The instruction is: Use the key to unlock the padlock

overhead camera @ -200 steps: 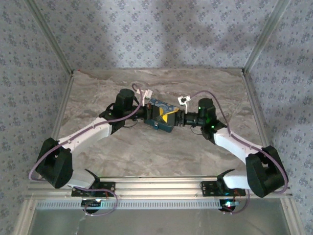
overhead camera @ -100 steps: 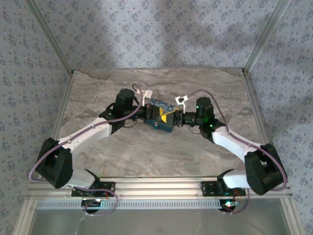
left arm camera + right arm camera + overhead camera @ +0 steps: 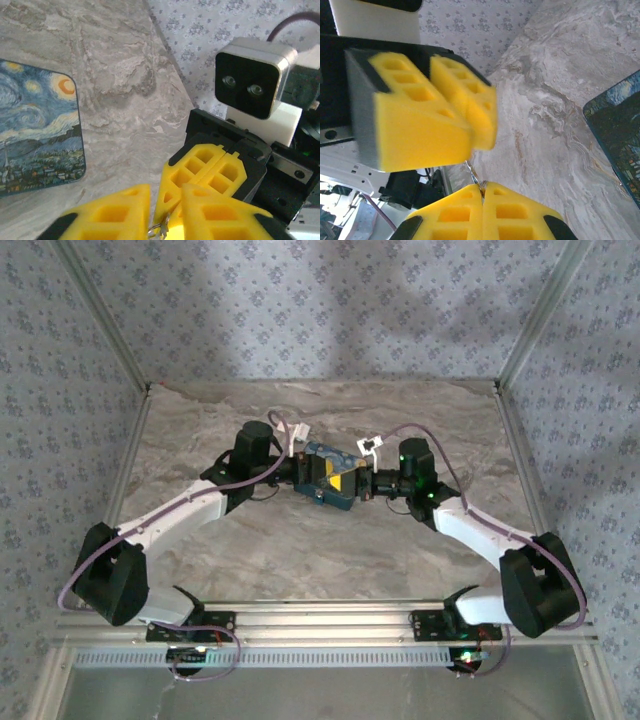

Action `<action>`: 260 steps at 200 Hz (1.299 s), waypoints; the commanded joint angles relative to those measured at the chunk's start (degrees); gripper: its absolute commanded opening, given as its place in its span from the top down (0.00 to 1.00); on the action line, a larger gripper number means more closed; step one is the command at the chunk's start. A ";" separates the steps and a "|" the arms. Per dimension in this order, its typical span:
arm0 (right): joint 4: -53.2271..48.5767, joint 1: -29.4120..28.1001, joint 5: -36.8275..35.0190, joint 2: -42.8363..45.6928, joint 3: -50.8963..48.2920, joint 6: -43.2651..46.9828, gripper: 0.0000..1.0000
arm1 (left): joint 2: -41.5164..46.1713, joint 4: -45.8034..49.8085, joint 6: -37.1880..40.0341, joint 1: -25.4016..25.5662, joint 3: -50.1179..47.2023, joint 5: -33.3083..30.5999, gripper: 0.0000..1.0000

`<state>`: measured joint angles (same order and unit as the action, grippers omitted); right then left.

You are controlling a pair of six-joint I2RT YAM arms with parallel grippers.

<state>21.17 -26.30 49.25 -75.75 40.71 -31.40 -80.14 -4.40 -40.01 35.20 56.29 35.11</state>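
Right gripper (image 3: pixel 482 194) first: its yellow foam fingers are being pressed flat together, and a thin metal loop (image 3: pixel 474 177) is being pinched in the seam right at the tips. Left gripper (image 3: pixel 165 202) is being held nose to nose with it. Its fingers are being kept a little apart, and that loop is being framed in the gap between them, not squeezed as far as can be told.

Whether the loop belongs to the padlock or the key honestly can't be told, since it's too small and half hidden. So where the padlock itself is sitting can't be told either.

From above, both sets of fingers are being held together over a box (image 3: pixel 330 480) with a starry night print, which is being seen lying flat on the marble-look table (image 3: pixel 300 560). In the left wrist view the box is being shown off to the side, apart from the fingers.

Further out, the left arm (image 3: pixel 180 510) and the right arm (image 3: pixel 480 532) are being stretched in from the near corners. All of it is being boxed in by flower-patterned walls (image 3: pixel 330 310).
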 commanded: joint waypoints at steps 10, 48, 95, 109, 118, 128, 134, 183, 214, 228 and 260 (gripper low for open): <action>-6.15 -0.21 -2.80 1.23 2.07 3.39 1.00 | 3.94 2.70 1.92 -1.99 1.06 -2.37 0.48; -8.93 0.75 -8.26 -0.25 1.90 3.77 1.00 | 8.33 6.23 4.32 -3.89 -3.24 -8.97 0.26; -6.62 1.82 -13.04 -6.37 3.20 2.10 1.00 | 6.97 1.60 6.79 -4.81 -11.63 -10.25 0.25; -5.11 2.22 -13.56 -9.05 4.10 1.34 1.00 | 5.02 -0.14 9.06 -4.83 -13.16 -10.59 0.25; -4.06 2.46 -13.68 -10.65 4.63 0.84 1.00 | 3.37 -1.04 10.69 -4.87 -13.77 -10.67 0.25; -3.13 2.72 -13.80 -12.55 5.27 0.56 1.00 | 1.65 -2.09 12.42 -4.87 -14.25 -10.89 0.25; -2.91 2.88 -14.00 -13.64 5.73 0.42 1.00 | 0.41 -2.76 13.26 -4.83 -14.49 -11.01 0.25; -2.96 3.94 -13.80 -19.84 8.53 1.05 1.00 | -8.95 -8.07 15.29 -4.83 -12.23 -7.91 0.24; -3.77 4.03 -13.75 -21.86 8.88 1.48 1.00 | -14.71 -9.25 15.83 -5.22 -8.96 -7.33 0.24; -3.92 3.96 -13.89 -22.15 8.57 1.51 1.00 | -16.71 -10.28 15.49 -5.94 -7.82 -7.25 0.25; -4.21 3.33 -14.83 -22.29 7.38 1.36 1.00 | -18.51 -12.46 15.46 -8.05 -6.75 -7.44 0.25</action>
<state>17.82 -22.63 35.64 -96.92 48.21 -30.22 -97.84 -13.23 -25.93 28.77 47.46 26.76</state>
